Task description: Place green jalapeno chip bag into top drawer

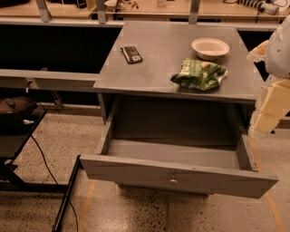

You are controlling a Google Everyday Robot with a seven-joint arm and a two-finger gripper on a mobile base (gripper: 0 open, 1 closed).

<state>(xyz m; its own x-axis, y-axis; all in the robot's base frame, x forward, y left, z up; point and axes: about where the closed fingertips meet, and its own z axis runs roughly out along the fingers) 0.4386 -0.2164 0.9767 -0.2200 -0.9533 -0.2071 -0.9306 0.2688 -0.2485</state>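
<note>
sitting on grey counter (158,59) beside white bowl (210,47): glossy green jalapeno chip bag (198,74). shallow grey top drawer (136,167) open below, ready for it. cream end effector (267,111) at right edge, grip state: cannot tell.

A lab — workbenches (217,7), trailing cable (43,159), speckled floor (149,214).

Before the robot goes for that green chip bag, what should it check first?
1. Drawer open: ok, pulled out.
2. Bag free to grab: ok, lies on the cabinet top.
3. Bowl clear of bag: ok, apart, behind it.
4. Packet out of the way: ok, far across the top.
5. Gripper at bag: not ok, it hangs at the right edge beside the cabinet.
</note>
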